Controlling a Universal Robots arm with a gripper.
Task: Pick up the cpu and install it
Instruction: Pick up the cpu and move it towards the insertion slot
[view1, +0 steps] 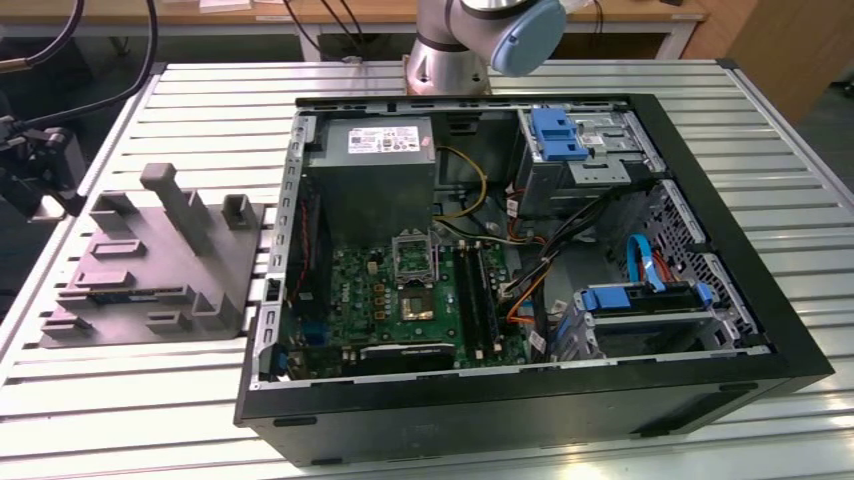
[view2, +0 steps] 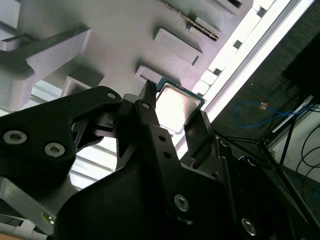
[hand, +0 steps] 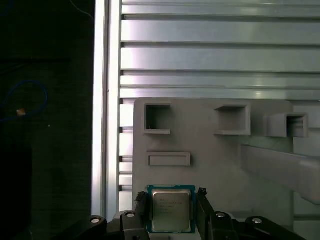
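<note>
EXTERIOR VIEW: An open computer case (view1: 747, 300) lies on its side on a slatted metal worktop (view1: 120, 400), with the base of the robot arm (view1: 461, 40) rising behind it and a grey moulded fixture (view1: 147, 265) lying on the worktop at the exterior view's left of the case. Inside the case, a big grey box (view1: 380, 190) carries a white label (view1: 390, 140) (its print cannot be made out), and a dark metal-framed socket (view1: 414, 258) sits just below it on the green board (view1: 380, 300). SECOND WRIST VIEW: The black gripper (view2: 174, 102) reaches down over the pale fixture, its jaws drawn in to the width of the cpu (view2: 177, 107). One of the fingers (view2: 150, 115) lies against one edge of the chip and the other stands at the opposite edge, so the jaws look clenched on it. The silvery top glares brightly and no lettering can be read there. A blue cable (view2: 250, 107) lies on the dark floor beyond the worktop's edge. FIRST WRIST VIEW: The cpu (hand: 171, 211) is held in the air between the gripper's fingers, its metal top framed by a thin green border. The gripper (hand: 171, 196) straddles it, one fingertip on each side and tight to the chip. Lines of fine print cross the metal top but cannot be read. Rectangular pockets (hand: 157, 119) are sunk into the fixture beyond the chip.
</note>
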